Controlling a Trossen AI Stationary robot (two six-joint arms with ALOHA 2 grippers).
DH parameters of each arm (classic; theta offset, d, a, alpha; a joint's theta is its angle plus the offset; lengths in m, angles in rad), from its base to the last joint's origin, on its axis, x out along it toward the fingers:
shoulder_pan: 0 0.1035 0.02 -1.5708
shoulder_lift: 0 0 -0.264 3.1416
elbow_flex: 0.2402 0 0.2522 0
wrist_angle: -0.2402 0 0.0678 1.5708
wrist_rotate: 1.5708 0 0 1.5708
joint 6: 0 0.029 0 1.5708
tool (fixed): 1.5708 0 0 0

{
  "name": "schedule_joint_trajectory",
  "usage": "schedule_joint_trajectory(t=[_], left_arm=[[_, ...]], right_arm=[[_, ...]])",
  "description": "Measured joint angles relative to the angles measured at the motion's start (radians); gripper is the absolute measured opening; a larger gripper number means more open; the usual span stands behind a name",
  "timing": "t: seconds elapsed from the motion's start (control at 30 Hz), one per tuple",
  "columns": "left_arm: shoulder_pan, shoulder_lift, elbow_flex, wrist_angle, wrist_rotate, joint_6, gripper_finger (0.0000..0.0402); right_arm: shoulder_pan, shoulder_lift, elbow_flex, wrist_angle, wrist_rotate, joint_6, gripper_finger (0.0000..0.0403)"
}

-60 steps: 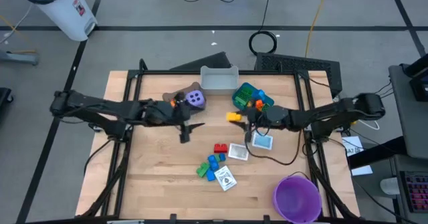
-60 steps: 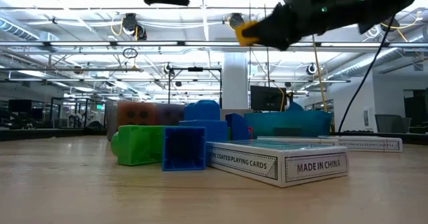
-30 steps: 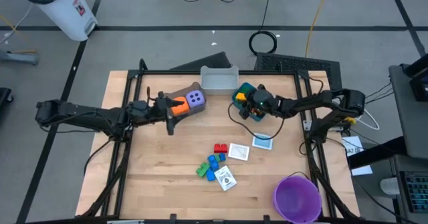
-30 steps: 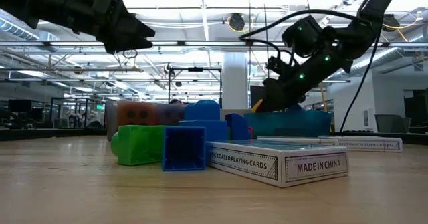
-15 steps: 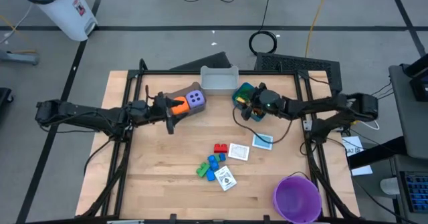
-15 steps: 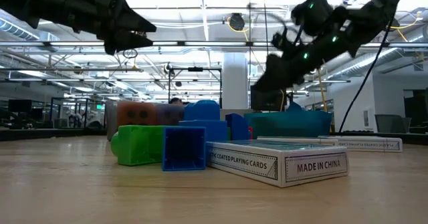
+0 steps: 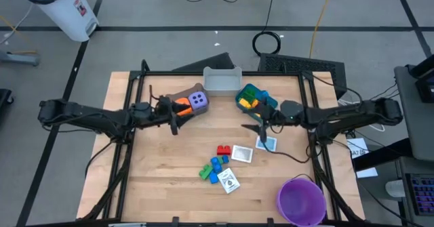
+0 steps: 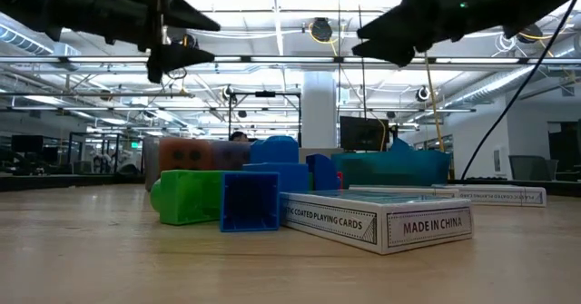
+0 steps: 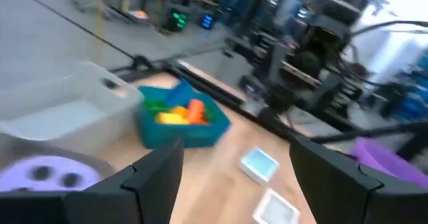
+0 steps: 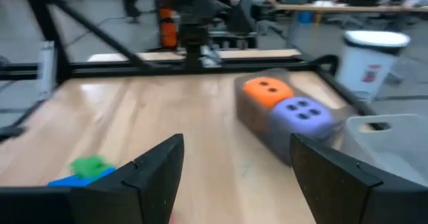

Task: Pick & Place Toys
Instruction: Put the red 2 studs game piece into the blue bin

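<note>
Two dice, the orange die [image 7: 181, 107] and the purple die [image 7: 197, 100], sit side by side in the brown bin [image 7: 178, 95] at the far left of the desk [image 7: 156, 159]. Several small bricks already fill the blue bin [image 7: 240, 101] at far centre. More bricks [image 7: 214, 166] and white card boxes [image 7: 242, 154] lie loose toward the near middle.

Those bricks look light, hard and smooth, so a pinch across two flat sides should hold best. The card boxes lie flat and may need gripping by their edges.

Reaching in from the left, the left gripper [image 7: 175, 122] hovers just near of the brown bin, its jaws spread and empty in its wrist view. From the right, the right gripper [image 7: 261, 127] hangs beside the blue bin above a card box, jaws likewise apart and holding nothing.
</note>
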Motion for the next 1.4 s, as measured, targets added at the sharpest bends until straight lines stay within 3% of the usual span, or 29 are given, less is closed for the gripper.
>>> schedule_joint_trajectory(t=[0.2, 0.6, 0.7, 0.9, 1.07, 1.4], left_arm=[[-0.063, 0.167, 0.107, 0.015, 0.103, 0.017, 0.0279], [-0.172, 0.653, 0.547, -0.486, 0.133, 0.322, 0.0234], [-0.177, 0.746, 0.630, -0.520, 0.083, 0.325, 0.0235], [-0.183, 0.865, 0.775, -0.673, 0.092, 0.276, 0.0269], [-0.180, 0.922, 0.805, -0.801, 0.096, 0.260, 0.0293], [-0.177, 0.994, 0.805, -0.781, 0.117, 0.288, 0.0296]], right_arm=[[0.037, -0.020, -0.051, -0.006, 0.001, 0.038, 0.0255], [0.040, -0.025, -0.091, -0.003, 0.003, 0.057, 0.0253], [0.039, -0.025, -0.091, -0.003, 0.000, 0.057, 0.0254], [0.039, -0.025, -0.091, -0.004, 0.000, 0.058, 0.0254], [0.039, -0.025, -0.091, -0.005, -0.001, 0.060, 0.0254], [0.039, -0.025, -0.091, -0.010, -0.001, 0.061, 0.0254]])
